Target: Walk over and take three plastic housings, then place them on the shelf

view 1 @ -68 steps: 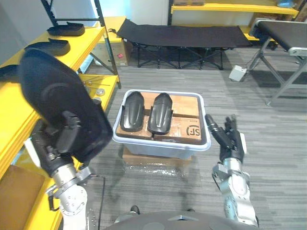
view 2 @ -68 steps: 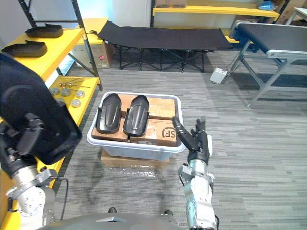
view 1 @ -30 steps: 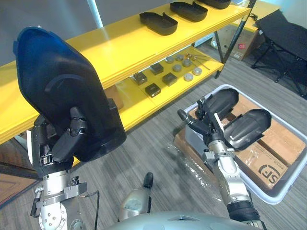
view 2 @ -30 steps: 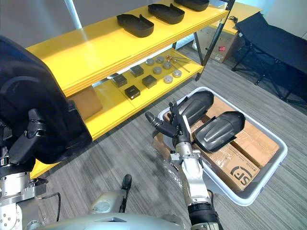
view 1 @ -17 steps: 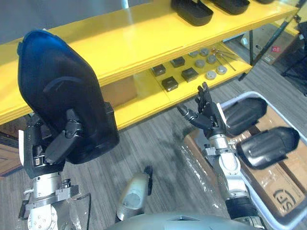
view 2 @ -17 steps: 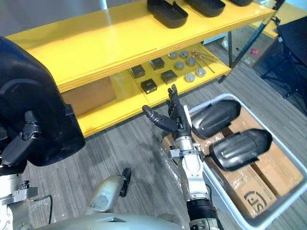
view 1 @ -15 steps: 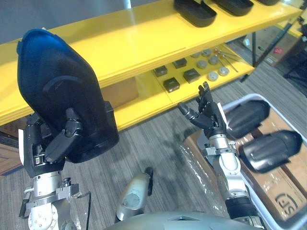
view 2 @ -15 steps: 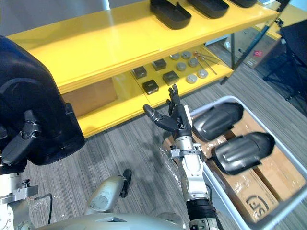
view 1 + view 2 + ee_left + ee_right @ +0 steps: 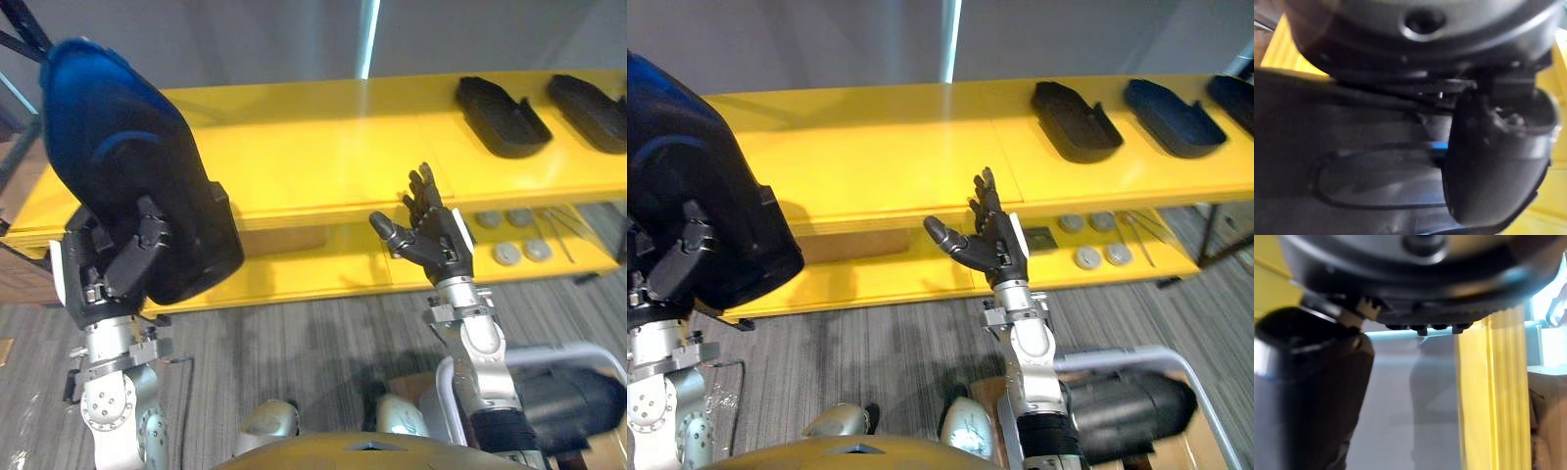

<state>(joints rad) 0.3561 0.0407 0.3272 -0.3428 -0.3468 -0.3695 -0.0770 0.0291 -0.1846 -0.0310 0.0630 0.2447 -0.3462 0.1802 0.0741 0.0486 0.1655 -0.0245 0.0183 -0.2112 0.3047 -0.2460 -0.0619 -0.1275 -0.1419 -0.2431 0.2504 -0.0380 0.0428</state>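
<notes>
A large black plastic housing (image 9: 127,166) stands upright at the left, with my left hand (image 9: 116,272) shut on its lower end; in the left wrist view the thumb (image 9: 1488,161) presses on its dark surface (image 9: 1352,161). My right hand (image 9: 431,240) is raised in the middle with straight, spread fingers and holds nothing. Ahead runs the yellow shelf (image 9: 323,147), its top board bare in front of me. Further right on it lie more black housings (image 9: 1073,119) (image 9: 1171,116). Another housing (image 9: 1127,411) lies in the bin at the lower right.
The grey bin stands on a cardboard box, its rim (image 9: 529,357) close by my right arm. A lower shelf board (image 9: 323,274) carries small metal discs (image 9: 509,253) at the right. Grey striped carpet (image 9: 294,352) lies between me and the shelf.
The camera has swung round to face the shelf squarely, so the bin has slid to the lower right corner. The left hand still holds the housing; the right hand stays open.
</notes>
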